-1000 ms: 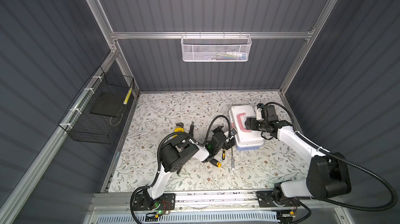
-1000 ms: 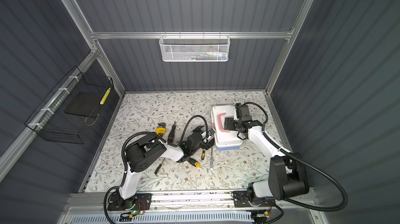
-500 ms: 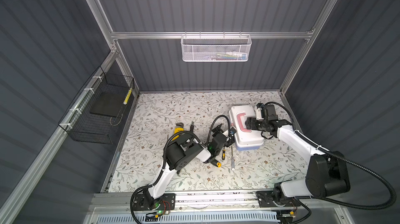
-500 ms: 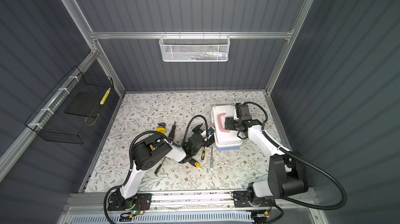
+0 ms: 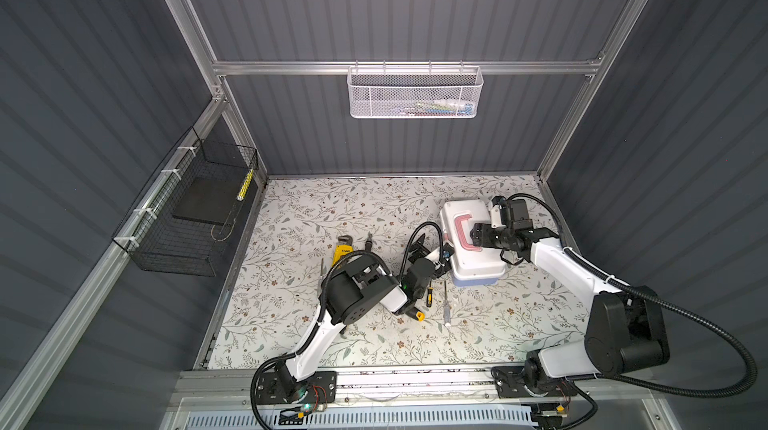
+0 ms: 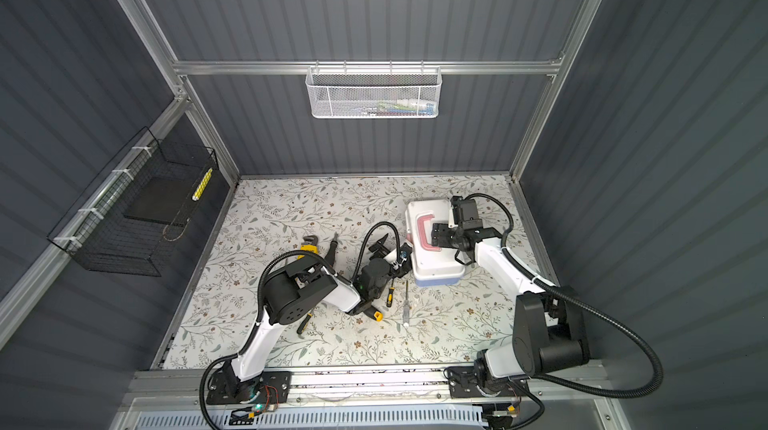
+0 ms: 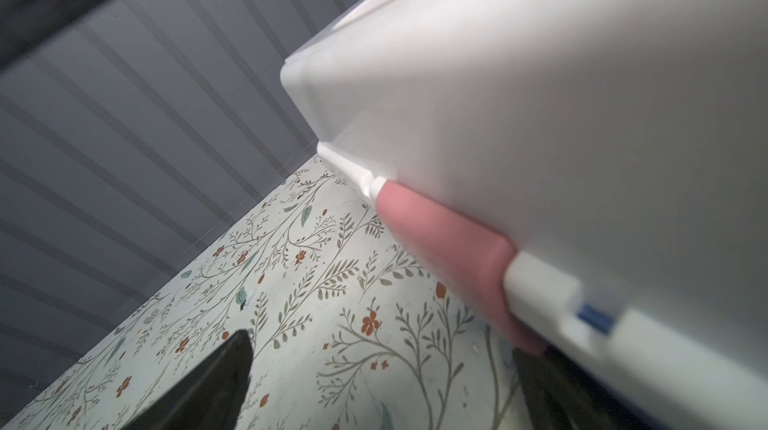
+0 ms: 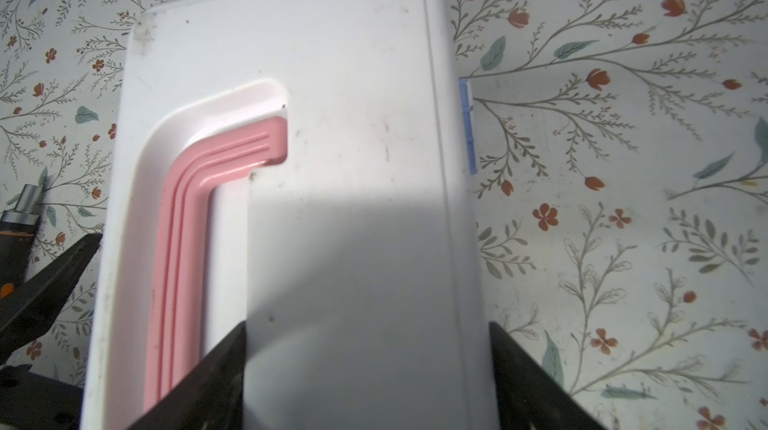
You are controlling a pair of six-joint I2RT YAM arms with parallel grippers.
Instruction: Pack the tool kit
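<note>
On the mat's (image 5: pixel 374 208) right half, in both top views, the kit (image 5: pixel 473 249) sits shut, lid up, long axis running far-to-near. 1 long side faces the L arm, the opposite 1 faces the R arm. L gripper (image 5: pixel 434 251) is low, just beside the L-facing side, jaws spread wide w/ nothing in them. R gripper (image 5: pixel 478 235) is over the lid, reaching in from the other side. Wrench (image 5: pixel 341 248) and a screwdriver (image 5: pixel 446 303) lie loose on the mat outside the kit, nearer L than R.

L wrist view: the pink latch (image 7: pixel 449 266) on the kit's side wall sits btw the 2 wide-set fingers, close to 1 of them; contact unclear. So the latch lies straight ahead of L gripper, and L is prob. the arm for unlatching.

R wrist view: jaws stand wide, straddling the lid (image 8: pixel 353 116) across its short axis. 1 tip is by the handle (image 8: pixel 183 241) recess, 1 at the hinge-side edge. Can't tell if they pinch or only bracket it.
</note>
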